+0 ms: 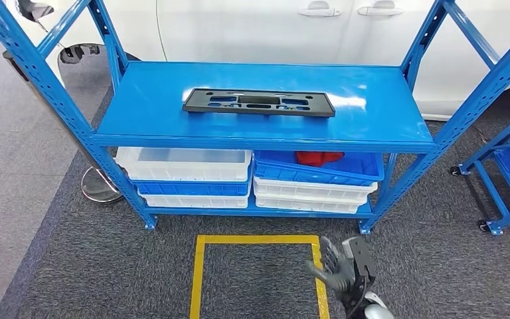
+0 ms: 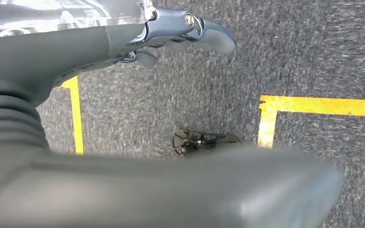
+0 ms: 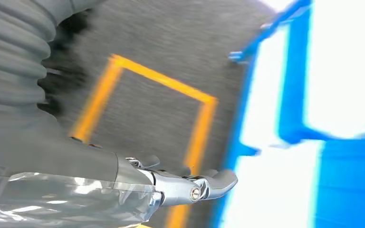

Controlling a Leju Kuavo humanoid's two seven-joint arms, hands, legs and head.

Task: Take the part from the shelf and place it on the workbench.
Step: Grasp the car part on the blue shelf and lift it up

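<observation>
We saw the part (image 1: 259, 102), a flat black panel, lying lengthwise on the top board of the blue shelf (image 1: 139, 109), at about 12 o'clock. Our right hand (image 1: 342, 266) hung low at 5 o'clock over the yellow floor line (image 1: 197, 276), fingers apart, gripping nothing. Our left hand (image 2: 180, 33) hovered above the carpet, empty, fingers loosely extended.

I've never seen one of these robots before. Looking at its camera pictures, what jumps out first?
A bright blue shelf fills the head view, with a long black part lying flat on its top board. Beneath sit stacked white and blue bins, one holding something red. On the grey carpet in front, a yellow taped square marks the floor, and the right hand hangs empty beside it.
</observation>
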